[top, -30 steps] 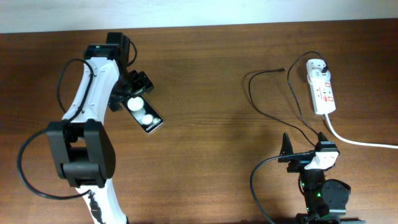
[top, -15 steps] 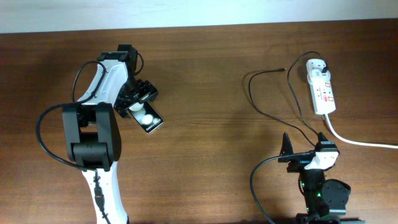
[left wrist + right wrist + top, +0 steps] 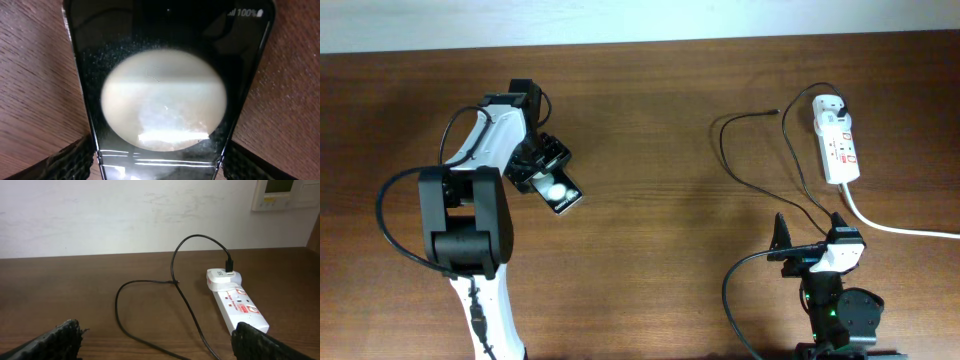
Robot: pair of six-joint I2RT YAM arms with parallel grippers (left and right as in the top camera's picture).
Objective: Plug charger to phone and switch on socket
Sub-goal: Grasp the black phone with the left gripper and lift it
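The phone (image 3: 560, 192) lies flat on the brown table at the left, one white round spot showing. My left gripper (image 3: 542, 166) is down over its far end. In the left wrist view the phone (image 3: 165, 30) fills the frame, and the left gripper (image 3: 160, 167) has a finger against each long edge, closing on it. The socket (image 3: 837, 138) lies at the far right with the charger's black plug (image 3: 841, 103) in its far end. The charger cable (image 3: 725, 150) loops across the table to its loose tip (image 3: 778, 112). My right gripper (image 3: 810, 232) is open and empty, nearer than the socket (image 3: 235, 297).
The thick white cord (image 3: 895, 226) runs from the socket off the right edge. The charger cable (image 3: 150, 282) passes under the right gripper (image 3: 165, 342). A white wall (image 3: 125, 215) stands behind the table.
My left gripper has swung in and come down over the phone, covering one of its two white spots. The phone has barely shifted. The right arm has not moved.
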